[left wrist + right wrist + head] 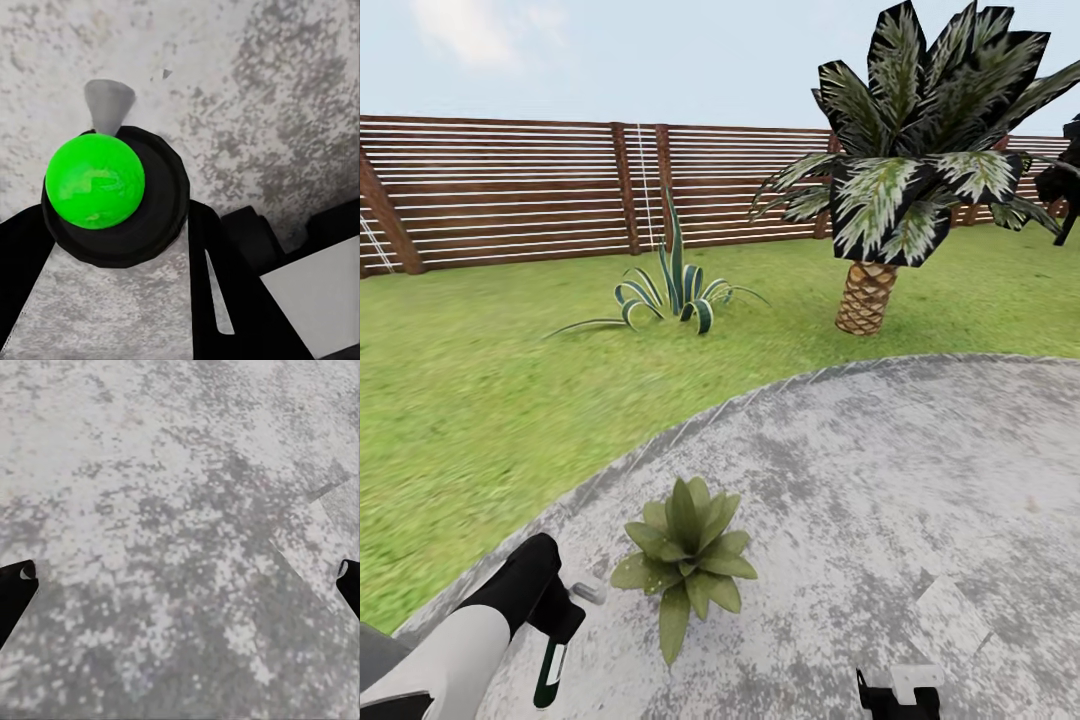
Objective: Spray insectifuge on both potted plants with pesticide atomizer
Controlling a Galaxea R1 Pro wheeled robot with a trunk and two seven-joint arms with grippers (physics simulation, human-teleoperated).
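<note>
Left arm [455, 640] white, black wrist; right gripper [898, 692] black, white block.

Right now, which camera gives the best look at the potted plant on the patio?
The head view: the whole potted plant shows there on the grey patio, just beside the left gripper. The left wrist view shows the green-topped atomizer over paving; the right wrist view shows paving.

Patio [920, 470] — rough mottled grey stone; fence [510, 190] — brown slatted wood, matt.
</note>
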